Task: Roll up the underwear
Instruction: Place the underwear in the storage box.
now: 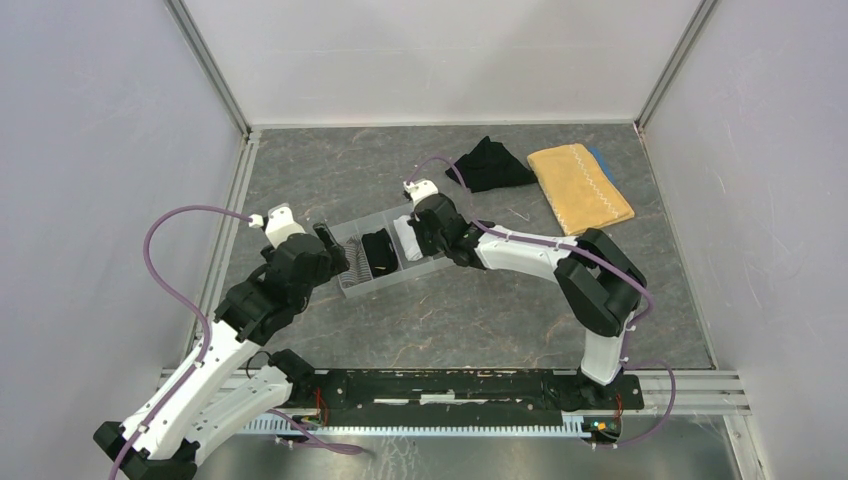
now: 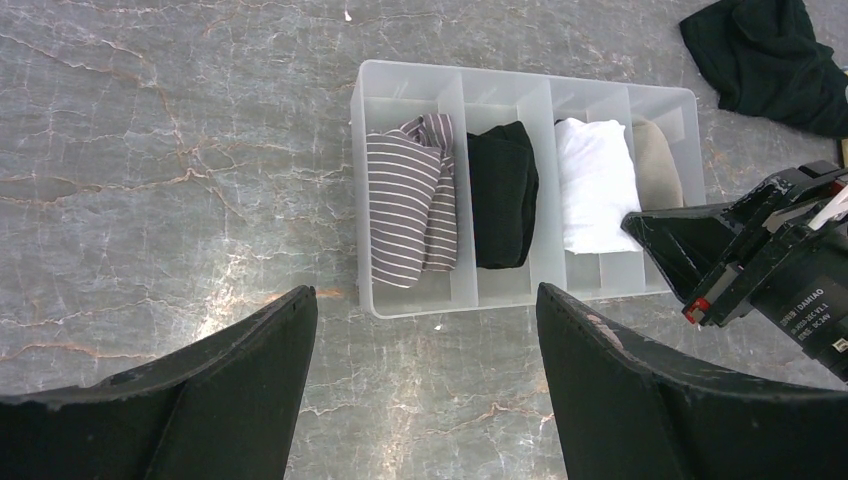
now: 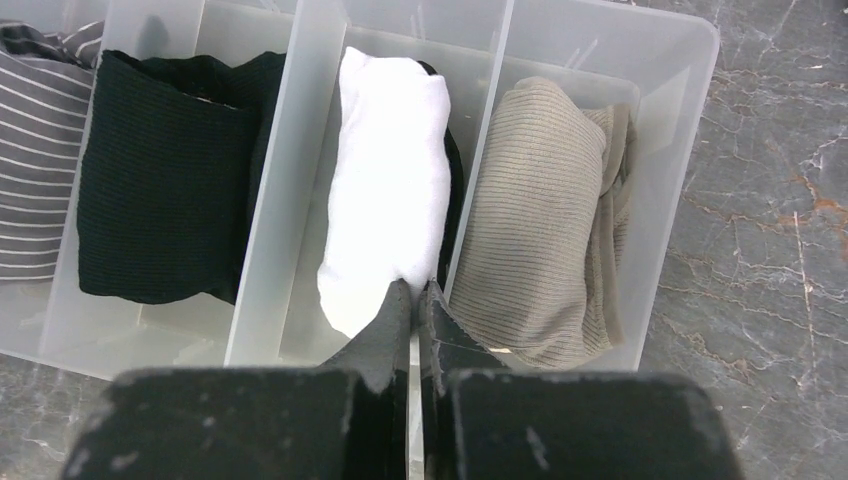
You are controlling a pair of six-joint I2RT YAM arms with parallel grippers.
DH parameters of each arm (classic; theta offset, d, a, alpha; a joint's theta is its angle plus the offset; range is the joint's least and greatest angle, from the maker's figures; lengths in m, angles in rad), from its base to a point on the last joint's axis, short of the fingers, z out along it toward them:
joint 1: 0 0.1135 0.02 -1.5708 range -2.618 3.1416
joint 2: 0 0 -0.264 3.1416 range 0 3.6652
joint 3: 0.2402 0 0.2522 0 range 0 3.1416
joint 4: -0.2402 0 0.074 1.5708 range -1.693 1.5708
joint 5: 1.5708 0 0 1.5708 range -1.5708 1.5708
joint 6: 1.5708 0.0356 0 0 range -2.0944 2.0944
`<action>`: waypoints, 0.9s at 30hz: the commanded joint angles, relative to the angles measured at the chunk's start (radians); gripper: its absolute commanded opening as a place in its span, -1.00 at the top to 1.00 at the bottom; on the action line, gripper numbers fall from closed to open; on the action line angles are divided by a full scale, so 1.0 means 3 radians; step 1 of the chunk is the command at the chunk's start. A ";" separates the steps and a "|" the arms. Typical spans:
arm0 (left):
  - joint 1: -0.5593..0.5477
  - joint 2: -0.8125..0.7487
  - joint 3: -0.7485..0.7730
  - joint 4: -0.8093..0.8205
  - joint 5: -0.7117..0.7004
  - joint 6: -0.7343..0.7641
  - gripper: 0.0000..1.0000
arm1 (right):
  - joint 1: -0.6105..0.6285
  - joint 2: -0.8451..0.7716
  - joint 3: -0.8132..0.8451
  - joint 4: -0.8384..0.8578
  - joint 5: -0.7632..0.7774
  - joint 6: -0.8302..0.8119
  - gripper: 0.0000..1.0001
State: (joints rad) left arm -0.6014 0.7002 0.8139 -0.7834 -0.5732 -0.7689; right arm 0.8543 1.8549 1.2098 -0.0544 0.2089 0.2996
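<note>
Right end effector closed, apparently empty, tips between white underwear roll and beige roll in tray; left end effector open; retracting could snag and unroll one.

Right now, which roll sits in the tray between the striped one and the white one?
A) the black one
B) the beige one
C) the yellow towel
A: the black roll fills the compartment between the striped roll and the white roll in the clear tray.
</note>
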 commanded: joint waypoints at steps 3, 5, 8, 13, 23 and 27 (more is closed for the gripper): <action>0.0011 -0.0001 -0.0011 0.0110 -0.0002 0.0001 -0.72 | 0.0016 -0.0100 0.0112 -0.0095 0.0183 -0.0150 1.00; 0.0010 -0.0007 -0.0013 0.0111 -0.0002 0.0001 -0.72 | 0.0016 -0.0100 0.0112 -0.0110 0.0192 -0.0162 0.84; 0.0007 -0.0003 -0.0012 0.0110 0.0004 0.0006 -0.72 | 0.0016 -0.0144 0.0115 -0.0139 0.0244 -0.0204 0.60; 0.0009 0.0001 -0.0013 0.0113 0.0011 0.0015 -0.72 | 0.0016 -0.0354 0.0052 -0.0016 0.0155 -0.0300 0.30; 0.0010 0.0049 -0.0026 0.0157 0.0099 0.0067 -0.72 | 0.0014 -0.0770 -0.0099 0.0065 -0.0178 -0.0311 0.10; 0.0007 0.0048 -0.0034 0.0189 0.0138 0.0096 -0.72 | 0.0001 -0.1068 -0.0360 0.0073 -0.0285 -0.0303 0.07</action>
State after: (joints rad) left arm -0.6014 0.7155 0.8108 -0.7742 -0.5446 -0.7681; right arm 0.8608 1.6287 1.1667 -0.0574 0.1669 0.2188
